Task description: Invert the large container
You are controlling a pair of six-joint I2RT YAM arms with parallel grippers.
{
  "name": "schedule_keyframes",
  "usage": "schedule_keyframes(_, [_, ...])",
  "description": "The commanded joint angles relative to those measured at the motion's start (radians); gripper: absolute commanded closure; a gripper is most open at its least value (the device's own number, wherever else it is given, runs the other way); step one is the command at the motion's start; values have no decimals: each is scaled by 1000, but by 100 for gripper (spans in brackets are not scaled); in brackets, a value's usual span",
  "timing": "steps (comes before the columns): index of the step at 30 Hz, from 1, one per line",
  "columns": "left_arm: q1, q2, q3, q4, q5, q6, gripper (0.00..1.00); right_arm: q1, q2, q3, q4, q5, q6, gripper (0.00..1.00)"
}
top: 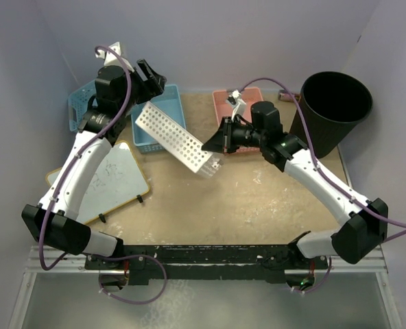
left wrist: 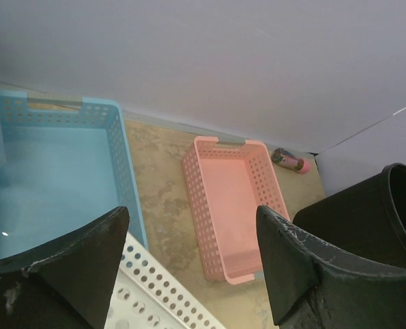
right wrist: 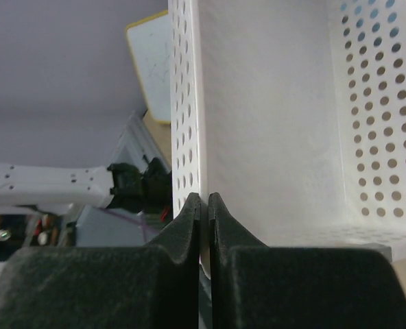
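The large white perforated container hangs tilted above the table, its long side slanting from upper left to lower right. My right gripper is shut on the container's side wall at its lower right end. In the right wrist view the fingers pinch the thin white wall, with the container's inside open to the right. My left gripper is open and empty, raised above the container's upper left end. In the left wrist view its jaws stand wide apart, with a corner of the white container below them.
A blue basket lies under the container's upper end, with another blue basket at the far left. A pink basket sits at the back middle and a tall black bin at the back right. A whiteboard lies front left.
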Motion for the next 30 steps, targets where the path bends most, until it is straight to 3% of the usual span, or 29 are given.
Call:
schedule_keyframes(1, [3,-26,31,51,29,9,28,-53,-30,-73,35,-336,114,100])
schedule_keyframes(6, [5,-4,19,69,34,-3,27,-81,-49,-105,-73,-425,66,100])
schedule_keyframes(16, [5,18,-8,97,45,-17,27,-138,-174,-94,-333,-421,-97,100])
schedule_keyframes(26, [5,43,-9,100,57,-25,27,-238,-126,-236,-336,-633,3,100])
schedule_keyframes(30, [5,49,-13,105,58,-24,27,-281,-126,-270,-367,-613,23,100])
